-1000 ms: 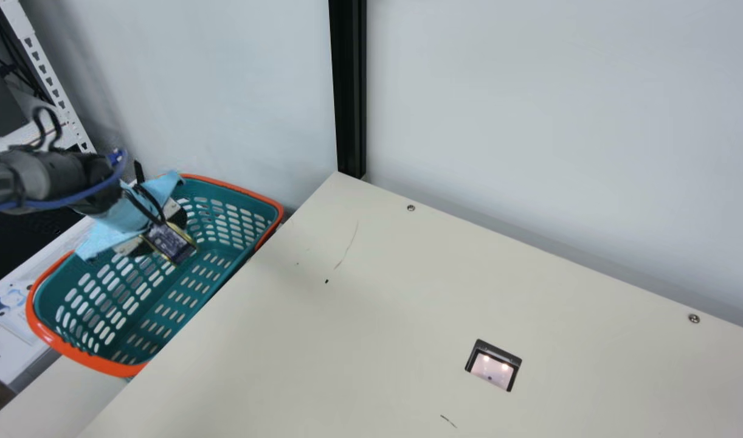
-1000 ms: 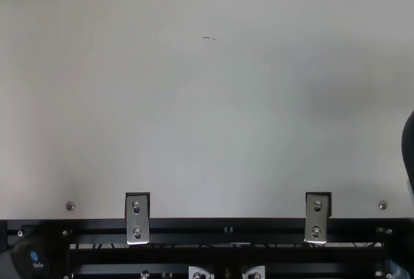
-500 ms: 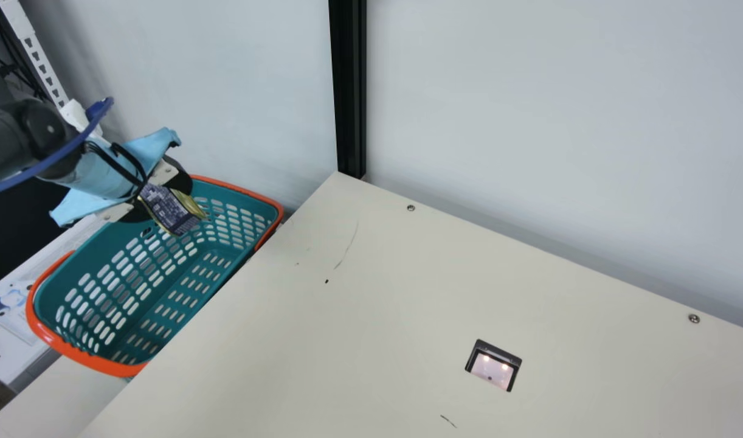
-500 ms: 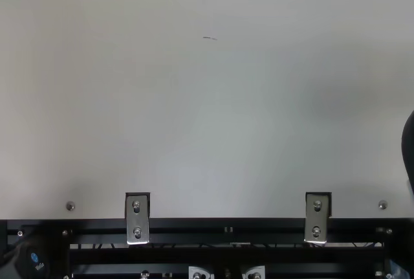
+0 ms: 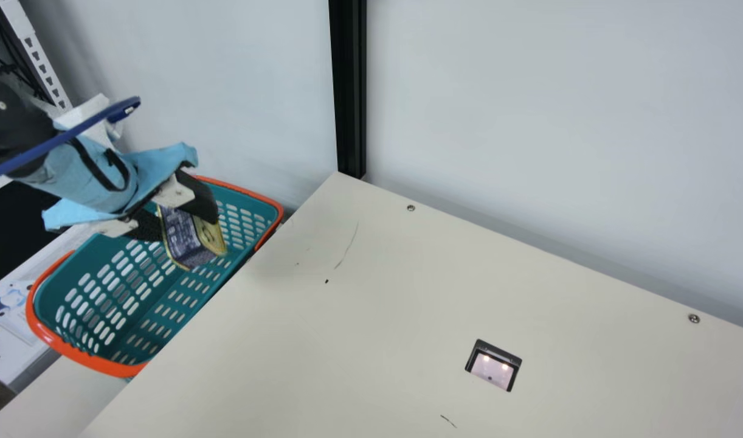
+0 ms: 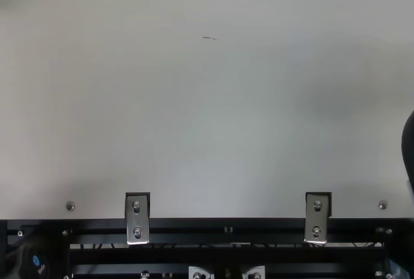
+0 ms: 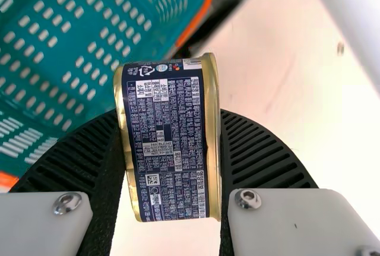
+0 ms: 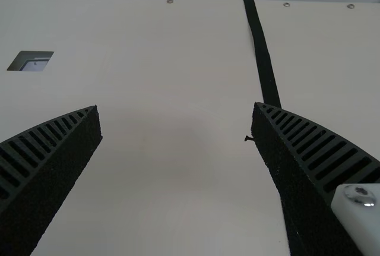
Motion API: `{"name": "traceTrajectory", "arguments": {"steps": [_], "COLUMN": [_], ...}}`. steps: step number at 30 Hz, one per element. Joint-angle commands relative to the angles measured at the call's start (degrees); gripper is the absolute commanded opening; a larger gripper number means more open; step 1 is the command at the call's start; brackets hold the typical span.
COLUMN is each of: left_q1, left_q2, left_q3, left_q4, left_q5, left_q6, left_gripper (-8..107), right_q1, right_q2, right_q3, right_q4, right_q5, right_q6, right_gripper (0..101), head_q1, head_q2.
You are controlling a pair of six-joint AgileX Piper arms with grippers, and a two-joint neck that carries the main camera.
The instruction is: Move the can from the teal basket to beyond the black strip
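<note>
In the main view my left gripper [image 5: 180, 222] is shut on the can [image 5: 189, 240], a dark blue block-like tin with gold rims, held tilted over the teal basket [image 5: 155, 325] near its table side. The left wrist view has the can [image 7: 166, 143] pinched between both ribbed pads of my left gripper [image 7: 169, 155], its printed side toward the camera. Over the table, my right gripper [image 8: 176, 113] stands open with nothing between its fingers in the right wrist view. There the black strip [image 8: 263, 54] runs across the table, partly behind one finger.
The cream table [image 5: 377, 304] adjoins the basket, with a pale wall along its far edge. A black post [image 5: 350, 91] rises at the table's corner. A dark-framed square recess [image 5: 494, 365] is set into the table. Blue hose [image 5: 55, 140] loops beside my left arm.
My left gripper has come up out of the basket with the can and then moved right, toward the table and the camera. The basket has stayed in place.
</note>
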Motion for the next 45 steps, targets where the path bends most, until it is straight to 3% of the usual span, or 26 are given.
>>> {"name": "traceTrajectory", "arguments": {"steps": [1,17,28,45], "left_q1": [-1.44,-1.28,0.63,-1.65], "left_q2": [-1.99,-1.94,1.24,7.86], "left_q3": [1.16,0.99,-2.82,2.82], "left_q4": [2.19,1.86,-5.86,-16.84], "left_q5": [-0.24,0.93,14.12,14.12], "left_q6": [1.45,1.38,-1.54,-0.99], "left_gripper": [10,10,10,10], "right_q1": [0.0,0.0,0.0,0.0], "right_q2": [0.0,0.0,0.0,0.0], "right_q3": [0.0,0.0,0.0,0.0], "right_q4": [0.0,0.0,0.0,0.0], "right_q5": [0.0,0.0,0.0,0.0], "right_q6": [0.0,0.0,0.0,0.0], "right_gripper": [101,101,101,101], "head_q1": [-2.13,-2.13,-2.13,-2.13], "head_q2": [0.62,0.62,0.62,0.62]}}
